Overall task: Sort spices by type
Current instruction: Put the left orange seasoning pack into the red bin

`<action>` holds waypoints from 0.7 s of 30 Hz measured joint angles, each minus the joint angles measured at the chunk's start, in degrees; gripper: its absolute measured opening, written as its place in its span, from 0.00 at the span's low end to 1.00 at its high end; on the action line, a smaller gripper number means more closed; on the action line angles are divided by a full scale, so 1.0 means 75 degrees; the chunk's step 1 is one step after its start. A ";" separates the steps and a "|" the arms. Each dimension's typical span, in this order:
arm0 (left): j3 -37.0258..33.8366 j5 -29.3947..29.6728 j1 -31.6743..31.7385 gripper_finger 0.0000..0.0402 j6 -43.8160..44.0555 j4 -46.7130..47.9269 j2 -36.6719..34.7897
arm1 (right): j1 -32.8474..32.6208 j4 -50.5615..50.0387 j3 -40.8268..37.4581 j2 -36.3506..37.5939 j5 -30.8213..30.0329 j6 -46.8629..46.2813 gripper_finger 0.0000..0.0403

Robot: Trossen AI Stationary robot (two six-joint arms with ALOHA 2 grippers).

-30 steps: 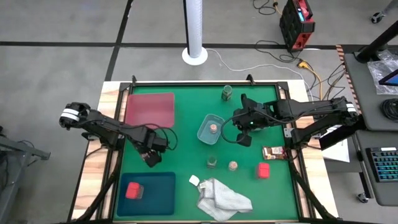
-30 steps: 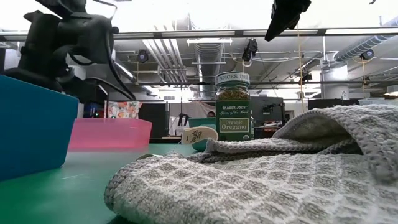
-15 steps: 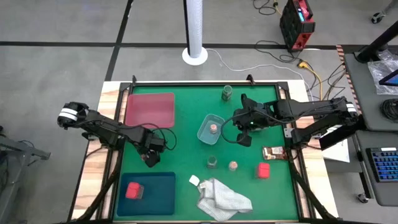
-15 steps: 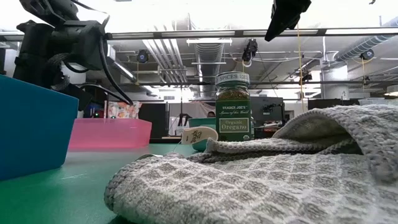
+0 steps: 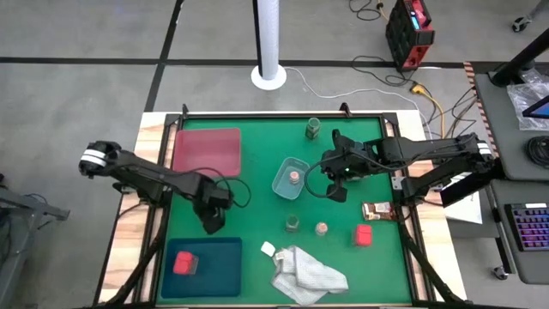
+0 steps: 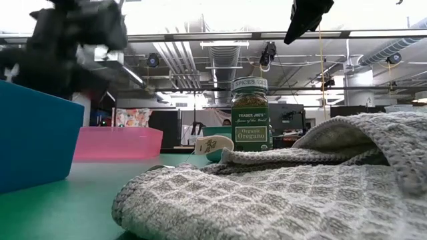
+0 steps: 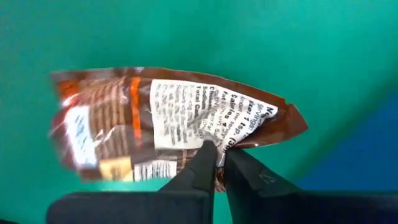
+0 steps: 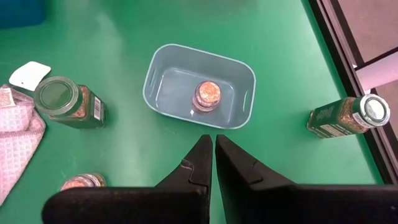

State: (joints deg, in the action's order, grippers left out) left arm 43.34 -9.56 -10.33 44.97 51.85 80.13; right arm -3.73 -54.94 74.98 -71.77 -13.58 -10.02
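Note:
My left gripper point(image 5: 211, 220) stands near the teal tray point(image 5: 219, 257), shut on a brown foil sachet point(image 7: 143, 127) that it hides in the high view. My right gripper point(image 8: 213, 147) hangs shut and empty above the mat, next to the bluish tub point(image 5: 281, 184). A tan-topped jar point(image 8: 207, 96) stands in the tub. On the mat stand a green jar point(image 5: 292, 223), a tan-topped jar point(image 5: 322, 228) and a far green jar point(image 5: 313, 128). A second sachet point(image 5: 376, 210) and a pink block point(image 5: 364, 234) lie at the right. Another pink block point(image 5: 184, 263) lies in the teal tray. My left gripper pinches the sachet's long edge point(image 7: 209, 144) between its two fingers, near the middle of its length. The fingers come from above, pointing down, and lie across that edge. Whether the sachet is clear of the mat, I cannot tell.
A pink tray point(image 5: 207, 151) lies at the far left. A grey-white cloth point(image 5: 307, 273) with a white tag point(image 5: 268, 249) lies at the near edge. Raised rails frame the green mat point(image 5: 249, 206).
My left gripper has shut on the brown sachet, staying almost in place beside the teal tray. In the low view the left arm has gone from sharp to blurred, so it is moving.

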 joint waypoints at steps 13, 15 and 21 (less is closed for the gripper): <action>0.3617 -0.0033 0.1173 0.00 -0.1105 0.1476 -0.1971 | 0.0003 0.0175 0.0041 0.0000 -0.0003 0.0030 0.03; 0.3914 0.0482 0.1986 0.00 -0.1411 0.1601 -0.2236 | 0.0020 0.0289 0.0041 0.0000 -0.0003 0.0110 0.03; 0.3563 -0.1294 0.5741 0.00 -0.2194 0.0477 -0.2814 | 0.0214 0.0704 0.0041 0.0000 -0.0003 0.0239 0.03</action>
State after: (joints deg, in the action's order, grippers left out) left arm 70.06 -19.27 32.73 28.52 55.43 59.02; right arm -2.12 -49.66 75.29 -71.77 -13.61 -8.23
